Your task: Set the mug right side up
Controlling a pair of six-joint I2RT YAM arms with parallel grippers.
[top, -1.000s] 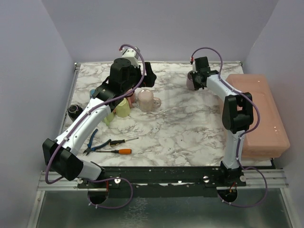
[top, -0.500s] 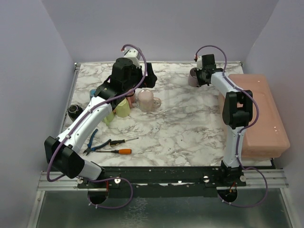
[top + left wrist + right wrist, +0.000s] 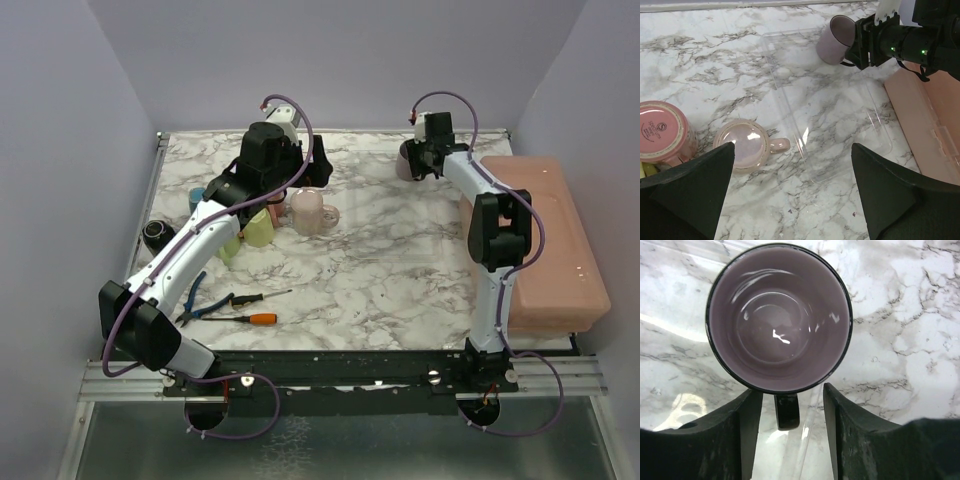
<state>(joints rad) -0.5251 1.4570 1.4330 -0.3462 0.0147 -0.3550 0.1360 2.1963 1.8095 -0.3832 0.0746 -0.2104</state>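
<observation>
Straddling mug handle [image 3: 786, 412]: right pincer [image 3: 790, 399], parted.

The mug [image 3: 405, 164] sits far back on the right of the desk [image 3: 400, 270], left of the open box [image 3: 555, 250], at the far end of a clear tray [image 3: 825, 115]. Upside-down cups [image 3: 307, 210] cluster left of the tray. Screwdrivers [image 3: 262, 319] and pliers [image 3: 192, 303] lie front left.

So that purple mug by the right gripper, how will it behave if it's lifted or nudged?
The purple mug shines like glazed ceramic: probably rigid, fairly heavy, slippery and chippable. Its round wall might roll if tipped, though the handle should stop it.
</observation>
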